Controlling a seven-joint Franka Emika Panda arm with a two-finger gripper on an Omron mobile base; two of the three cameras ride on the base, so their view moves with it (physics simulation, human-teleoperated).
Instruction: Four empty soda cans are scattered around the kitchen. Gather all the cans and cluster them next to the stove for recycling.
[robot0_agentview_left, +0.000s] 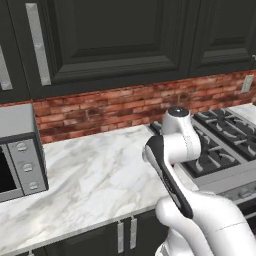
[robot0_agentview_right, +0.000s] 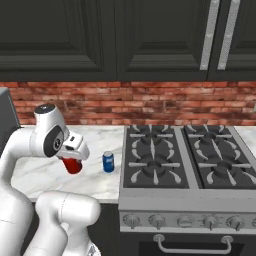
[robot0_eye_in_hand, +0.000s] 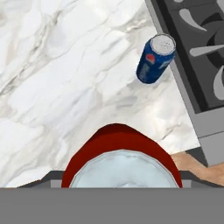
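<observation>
Arm (robot0_agentview_left: 175, 150) fills the left base view's lower right, rising over the white marble counter (robot0_agentview_left: 95, 175); microwave (robot0_agentview_left: 20, 155) at far left, stove (robot0_agentview_left: 225, 140) at right, brick wall behind. No cans visible from this side.

Right base view: gripper (robot0_agentview_right: 74, 159) hangs above the counter just left of the stove, with a red can (robot0_agentview_right: 73, 165) in it, lifted off the marble. Blue can (robot0_agentview_right: 108, 162) stands upright on the counter between the red can and the stove edge, near the range's left side.

Hand view: red can's silver top sits right at the bottom between the fingers, so the jaws are closed on it at can width. Blue can further out, beside the stove rim.

Risk: red can comes down too close and knocks the blue one over or rolls it onto the grates. Release from too high and an empty can likely tips and rolls off the counter front edge, which is close here.
</observation>
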